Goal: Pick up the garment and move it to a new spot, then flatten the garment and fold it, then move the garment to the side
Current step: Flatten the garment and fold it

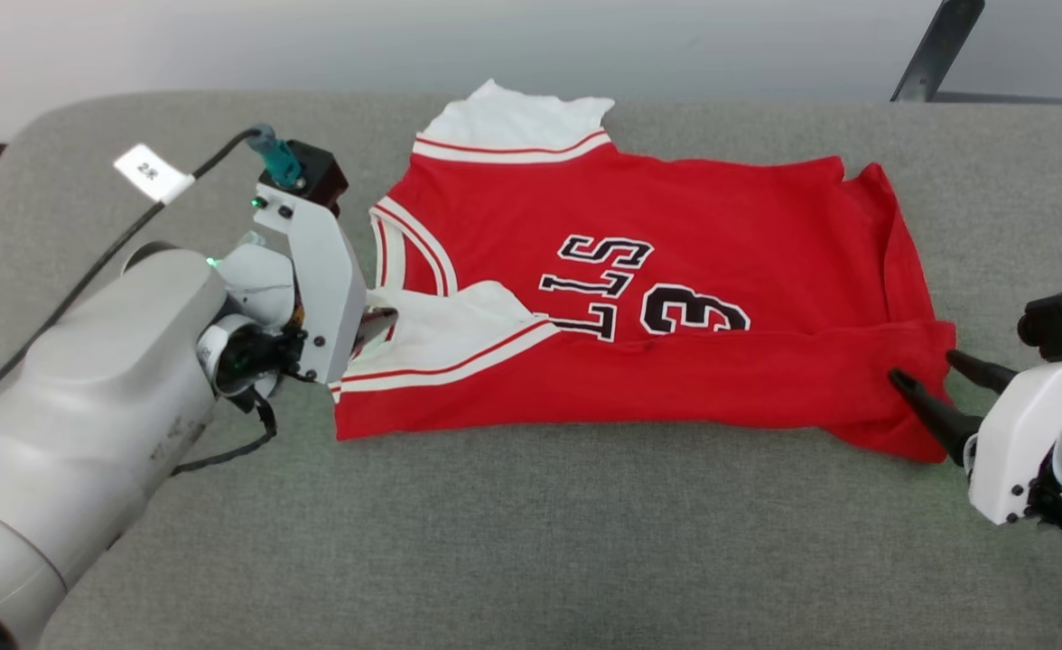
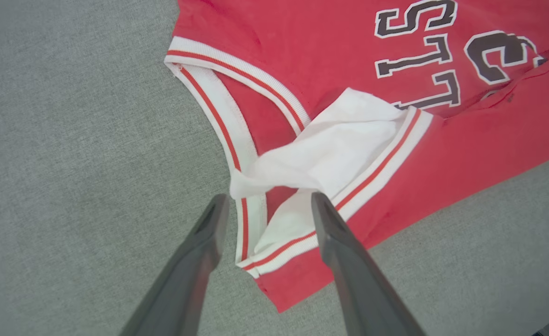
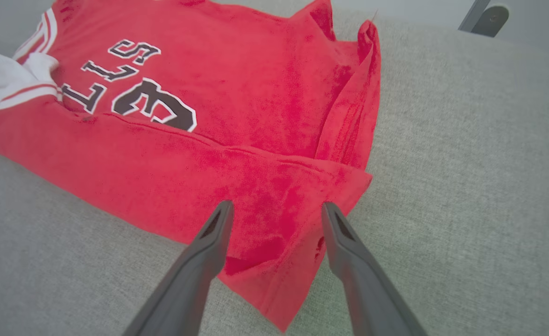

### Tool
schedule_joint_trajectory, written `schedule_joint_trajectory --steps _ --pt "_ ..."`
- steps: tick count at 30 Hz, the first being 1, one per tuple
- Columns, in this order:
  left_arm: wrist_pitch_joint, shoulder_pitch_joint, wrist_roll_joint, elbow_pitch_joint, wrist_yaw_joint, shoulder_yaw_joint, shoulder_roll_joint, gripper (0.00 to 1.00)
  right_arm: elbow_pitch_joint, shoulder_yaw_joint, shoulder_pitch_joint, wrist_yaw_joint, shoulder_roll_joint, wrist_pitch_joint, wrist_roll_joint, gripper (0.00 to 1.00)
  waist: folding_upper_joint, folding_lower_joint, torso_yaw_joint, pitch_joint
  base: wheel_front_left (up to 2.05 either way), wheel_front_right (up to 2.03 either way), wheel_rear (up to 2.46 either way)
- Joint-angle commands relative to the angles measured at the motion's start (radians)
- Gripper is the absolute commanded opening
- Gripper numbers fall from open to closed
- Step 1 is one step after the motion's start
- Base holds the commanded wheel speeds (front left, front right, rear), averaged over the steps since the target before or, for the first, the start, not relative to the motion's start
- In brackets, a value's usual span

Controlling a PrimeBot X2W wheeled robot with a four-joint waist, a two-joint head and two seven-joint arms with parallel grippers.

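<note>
While the jersey (image 1: 675, 271) lay on the grey tabletop (image 1: 531, 542) with its near edge folded over, left gripper (image 2: 267, 200) and right gripper (image 3: 274, 207) stood unclenched at either end, holding nothing; more folding and the move aside seemingly remained.

Over garment (image 2: 302, 46): left end effector (image 2: 269, 199) (spread).

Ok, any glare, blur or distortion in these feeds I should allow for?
Head view: soft even light, no glare, garment lettering crisp. Left wrist view: wide-angle stretch at the edges, left pincer slightly soft up close. Right wrist view: same stretch around the right pincer, the red oversaturated and blotchy.
</note>
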Motion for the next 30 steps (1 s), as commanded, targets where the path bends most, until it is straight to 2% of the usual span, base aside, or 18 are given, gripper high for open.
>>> schedule_joint_trajectory --steps 1,7,13,18,22,26,30 --pt "-0.003 0.008 -0.009 0.000 -0.002 0.003 0.002 1.00 -0.014 -0.010 0.003 -0.001 -0.009 -0.006 -0.004 1.00 -0.0001 0.0000 0.001 -0.027 0.00 0.00 0.00" --pt "-0.023 0.050 -0.015 -0.032 0.020 0.005 0.030 1.00 -0.073 -0.039 0.061 -0.001 -0.033 -0.073 -0.034 1.00 -0.0001 0.0000 -0.001 -0.061 0.00 0.00 0.00" --pt "-0.016 0.118 -0.029 -0.110 0.066 0.002 0.075 1.00 -0.174 -0.098 0.165 -0.001 -0.039 -0.254 -0.136 1.00 -0.0001 0.0000 -0.015 -0.087 0.00 0.00 0.00" --pt "-0.009 0.175 -0.029 -0.155 0.112 -0.007 0.115 1.00 -0.275 -0.168 0.250 -0.001 0.002 -0.426 -0.278 1.00 -0.0001 0.0000 -0.046 -0.092 0.00 0.00 0.00" --pt "0.005 0.210 -0.048 -0.154 0.139 -0.005 0.134 1.00 -0.356 -0.224 0.309 -0.001 0.063 -0.537 -0.385 1.00 -0.0001 0.0000 -0.079 -0.084 0.00 0.00 0.00" --pt "-0.001 0.231 -0.064 -0.122 0.144 0.004 0.140 1.00 -0.412 -0.275 0.356 -0.001 0.129 -0.596 -0.441 1.00 -0.0001 0.0000 -0.112 -0.068 0.00 0.00 0.00" --pt "-0.006 0.235 -0.078 -0.067 0.135 0.014 0.129 1.00 -0.452 -0.305 0.385 -0.001 0.167 -0.604 -0.453 1.00 -0.0001 0.0000 -0.138 -0.049 0.00 0.00 0.00"
